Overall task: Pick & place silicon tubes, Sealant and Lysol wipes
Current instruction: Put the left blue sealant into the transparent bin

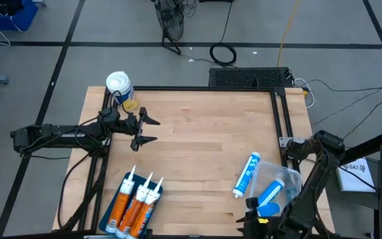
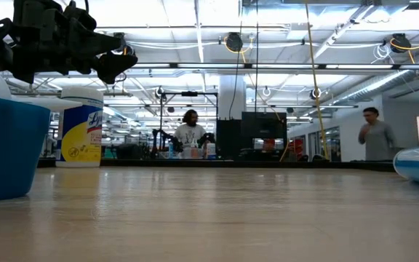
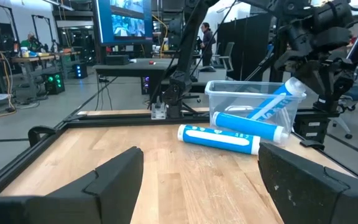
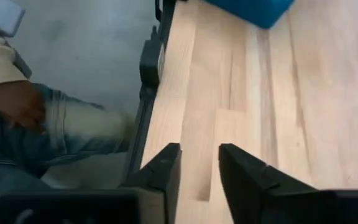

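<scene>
Left gripper [image 1: 152, 130] spread wide open, holding nothing, above the wooden table [image 1: 204, 146] near its left side, pointing toward the right. Just behind it, at the far left corner of the table, the Lysol wipes [image 1: 120, 88], upright, white lid on top, yellow label seen in the low view [image 2: 81, 132]; not touched by the fingers. Right gripper [image 4: 199, 167] at the near right corner, fingers close together with only a narrow gap, pinching nothing, over bare wood by the table edge. Near it a clear plastic bin [image 1: 289, 178] with two blue tubes [image 1: 270, 195] lying inside, one at a tilt. Just beside the bin, flat on the wood, a third blue and white tube [image 1: 247, 174]. At the near left, three orange tubes [image 1: 136, 204] side by side, white nozzles pointing to the far side. Nothing between the left gripper and the blue tube on the wood [image 3: 225, 136]. Beyond the table, a person's hand [image 4: 16, 104] and jeans beside the near edge, and two people farther back in the room.
</scene>
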`<state>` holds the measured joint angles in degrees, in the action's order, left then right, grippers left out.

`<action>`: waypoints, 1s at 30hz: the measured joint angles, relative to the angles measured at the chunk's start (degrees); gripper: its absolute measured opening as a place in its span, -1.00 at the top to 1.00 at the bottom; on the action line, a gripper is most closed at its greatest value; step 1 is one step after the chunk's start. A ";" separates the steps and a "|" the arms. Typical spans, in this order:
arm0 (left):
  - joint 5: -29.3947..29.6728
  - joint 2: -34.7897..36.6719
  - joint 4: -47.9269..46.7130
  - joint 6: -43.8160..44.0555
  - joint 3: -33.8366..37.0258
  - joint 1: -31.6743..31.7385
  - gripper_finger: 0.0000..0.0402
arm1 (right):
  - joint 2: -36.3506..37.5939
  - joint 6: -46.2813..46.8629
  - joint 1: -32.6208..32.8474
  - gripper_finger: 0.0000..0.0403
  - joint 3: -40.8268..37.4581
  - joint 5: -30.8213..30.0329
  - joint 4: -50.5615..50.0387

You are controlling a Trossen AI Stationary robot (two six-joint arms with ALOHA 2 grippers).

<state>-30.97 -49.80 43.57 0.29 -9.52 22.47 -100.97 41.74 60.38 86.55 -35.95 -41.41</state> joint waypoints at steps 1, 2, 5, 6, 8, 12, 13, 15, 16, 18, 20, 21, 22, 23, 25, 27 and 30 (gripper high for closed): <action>0.01 -0.02 0.00 -0.01 0.00 0.01 -0.54 | 0.00 0.83 -0.18 0.56 0.31 1.21 -0.49; -0.01 -0.01 0.00 0.00 0.00 -0.01 -0.54 | 0.00 1.25 -0.30 0.61 0.58 2.51 -0.73; 0.00 -0.02 -0.02 0.00 0.00 0.01 -0.54 | 0.00 0.63 -0.45 0.77 1.37 5.97 -0.79; -0.01 0.00 0.00 -0.02 0.00 -0.01 -0.54 | 0.00 0.62 -0.37 0.83 1.53 7.26 -0.81; 0.01 -0.02 -0.02 0.00 0.00 0.01 -0.54 | -0.03 0.89 -0.21 0.94 1.92 10.18 -1.11; 0.00 -0.02 -0.02 0.00 0.00 0.01 -0.54 | 0.02 1.77 0.77 0.97 2.29 11.73 -1.85; -0.01 0.00 0.00 -0.02 0.00 -0.01 -0.55 | 0.01 2.71 1.05 0.98 2.29 10.68 -3.31; 0.00 0.00 -0.02 -0.02 0.00 0.01 -0.54 | 0.00 5.82 1.57 1.00 2.29 8.85 -7.84; -0.01 -0.01 0.00 -0.01 0.00 0.01 -0.54 | 0.00 7.99 1.77 1.00 2.29 8.30 -10.27; 0.00 -0.01 -0.01 0.00 0.00 0.01 -0.54 | 0.04 13.08 2.12 1.00 2.35 7.34 -14.74; -0.01 -0.02 -0.02 0.00 0.00 -0.01 -0.55 | 0.15 17.04 2.12 1.00 2.49 7.07 -18.84; -0.01 -0.02 0.00 -0.01 0.00 -0.01 -0.54 | 0.19 17.88 2.13 1.00 2.46 6.54 -20.29; -0.01 -0.02 0.00 -0.01 0.00 0.01 -0.54 | 0.17 18.00 2.33 1.00 2.42 5.83 -21.00; -0.01 -0.02 0.00 -0.01 0.00 -0.01 -0.55 | 0.09 17.64 2.53 1.00 2.34 4.96 -21.32; 0.01 -0.02 0.00 -0.01 0.00 0.00 -0.54 | -0.02 16.89 2.80 1.00 2.25 3.09 -21.64; -0.01 -0.02 0.00 -0.02 0.00 -0.01 -0.54 | -0.02 16.22 2.88 1.00 2.25 1.36 -22.03; -0.01 -0.02 0.00 -0.02 0.00 -0.01 -0.55 | 0.00 15.89 2.93 1.00 2.25 -1.33 -23.60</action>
<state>-30.98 -49.82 43.57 0.27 -9.52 22.46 -100.97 57.63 63.31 88.79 -37.28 -65.02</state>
